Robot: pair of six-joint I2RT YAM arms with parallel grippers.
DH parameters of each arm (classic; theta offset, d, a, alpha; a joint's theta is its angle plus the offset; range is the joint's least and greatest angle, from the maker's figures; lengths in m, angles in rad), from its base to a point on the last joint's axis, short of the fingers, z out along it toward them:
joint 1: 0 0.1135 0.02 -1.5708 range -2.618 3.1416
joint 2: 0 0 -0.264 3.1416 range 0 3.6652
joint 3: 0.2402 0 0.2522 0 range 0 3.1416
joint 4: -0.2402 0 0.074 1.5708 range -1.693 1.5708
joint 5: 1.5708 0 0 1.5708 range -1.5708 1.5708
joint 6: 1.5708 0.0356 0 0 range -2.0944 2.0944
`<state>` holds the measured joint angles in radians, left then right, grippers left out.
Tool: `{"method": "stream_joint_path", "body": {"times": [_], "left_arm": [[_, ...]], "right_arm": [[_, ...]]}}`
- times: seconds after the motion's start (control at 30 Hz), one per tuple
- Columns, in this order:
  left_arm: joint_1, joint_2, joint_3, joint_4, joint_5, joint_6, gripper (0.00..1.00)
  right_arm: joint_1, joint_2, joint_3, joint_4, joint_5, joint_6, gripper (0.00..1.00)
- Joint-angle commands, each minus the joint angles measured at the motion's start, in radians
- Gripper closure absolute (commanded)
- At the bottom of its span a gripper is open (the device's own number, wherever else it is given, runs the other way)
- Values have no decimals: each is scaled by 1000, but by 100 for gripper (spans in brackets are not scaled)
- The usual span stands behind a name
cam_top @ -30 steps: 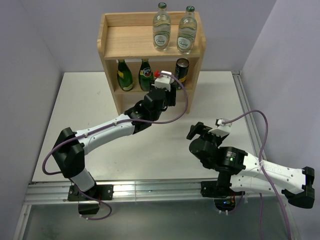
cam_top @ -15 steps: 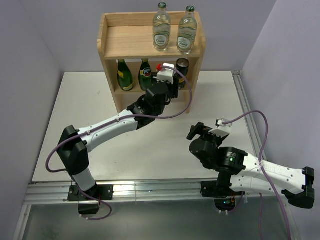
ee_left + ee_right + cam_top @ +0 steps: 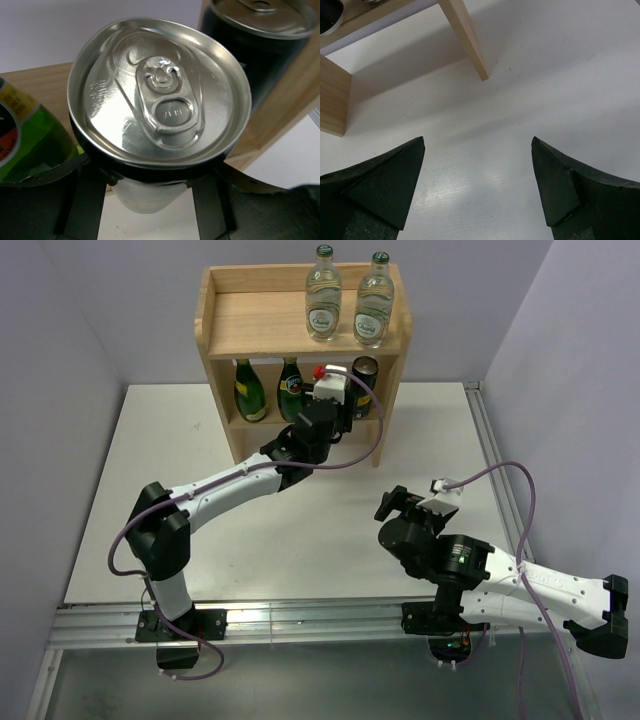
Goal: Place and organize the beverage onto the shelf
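Observation:
The wooden shelf [image 3: 260,320] stands at the back of the table. Two clear bottles [image 3: 323,285] [image 3: 373,302] stand on its top board. Two dark green bottles [image 3: 248,390] [image 3: 291,388] and a dark can [image 3: 364,378] stand on the lower tier. My left gripper [image 3: 330,402] [image 3: 150,197] is shut on the second can [image 3: 160,100], held upright at the tier's front between a green bottle [image 3: 25,135] and the other can [image 3: 260,35]. My right gripper [image 3: 392,506] [image 3: 477,185] is open and empty over the table.
The white table [image 3: 180,460] ends in a metal rail at the near edge. Walls close in left, right and behind the shelf. A shelf leg [image 3: 465,35] shows ahead of my right gripper.
My left arm has moved the can a little further in at the lower tier, beside the other can. The right arm has not moved.

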<state>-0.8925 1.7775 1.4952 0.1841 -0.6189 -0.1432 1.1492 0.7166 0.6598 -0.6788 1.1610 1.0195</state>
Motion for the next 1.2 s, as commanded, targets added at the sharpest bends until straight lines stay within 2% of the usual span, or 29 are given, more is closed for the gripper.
{"method": "stream_joint_path", "body": {"times": [0.0,0.77,0.83,0.87,0.93,0.97,1.03,1.07,1.17], "left_arm": [[15,-18,79,137,-13,-10,100],[81,88,154,147,47,-55,98],[81,85,148,147,48,-61,90],[81,79,142,153,50,-65,74],[81,76,128,153,51,-68,60],[81,74,126,147,47,-70,46],[81,74,123,143,47,-73,36],[79,73,122,141,42,-75,27],[79,65,116,133,36,-82,19]], "right_arm": [[-11,-3,-9,36,29,-9,6],[-54,44,-46,150,-21,-75,6],[-57,44,-46,153,-21,-76,6],[-59,44,-48,153,-23,-76,6],[-59,44,-46,150,-24,-72,6],[-60,44,-46,148,-26,-70,6],[-60,43,-48,145,-27,-65,6],[-59,41,-48,145,-27,-64,6],[-59,38,-49,143,-32,-61,6]]}}
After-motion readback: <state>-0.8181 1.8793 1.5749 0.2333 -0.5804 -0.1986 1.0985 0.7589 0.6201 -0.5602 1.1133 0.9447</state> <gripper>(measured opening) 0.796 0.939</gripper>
